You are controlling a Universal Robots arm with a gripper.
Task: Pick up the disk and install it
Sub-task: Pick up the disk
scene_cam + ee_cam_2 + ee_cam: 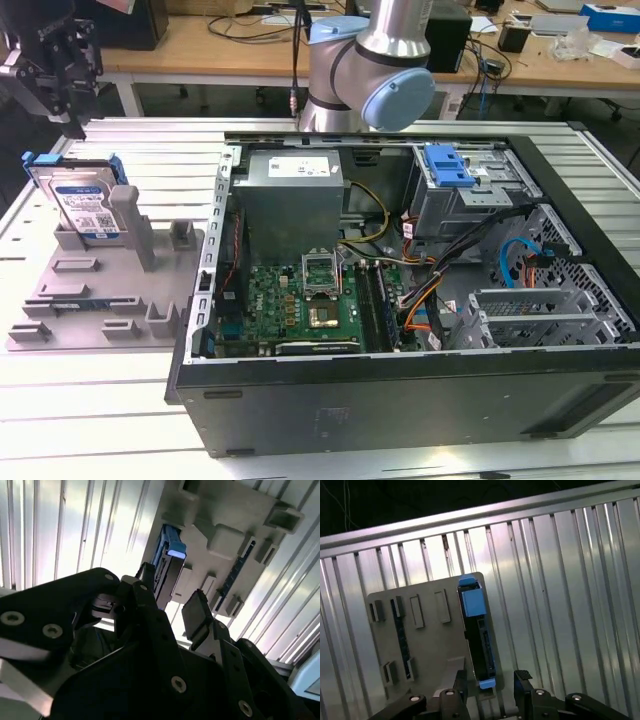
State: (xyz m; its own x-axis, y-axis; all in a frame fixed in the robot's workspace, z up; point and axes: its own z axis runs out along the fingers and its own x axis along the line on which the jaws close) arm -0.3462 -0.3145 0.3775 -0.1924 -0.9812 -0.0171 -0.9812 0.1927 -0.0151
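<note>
The disk (84, 204) stands on edge in a grey holder plate (95, 295) at the exterior view's left: silver, with a white-and-blue label and a blue carrier frame. My gripper (72, 120) hangs above it, a little behind its top edge, not touching. In both wrist views the disk (477, 635) (167, 575) shows edge-on, in line with the gap of the gripper (490, 682) (172, 605). The black fingers (525, 686) stand apart and hold nothing, so the gripper is open.
An open computer case (400, 390) lies at the exterior view's right, with a grey power supply (295, 195), a motherboard (300, 300) and a drive bay with a blue latch (448, 165). The arm's base (375, 70) rises behind the case. Ribbed aluminium table (150, 150) all around.
</note>
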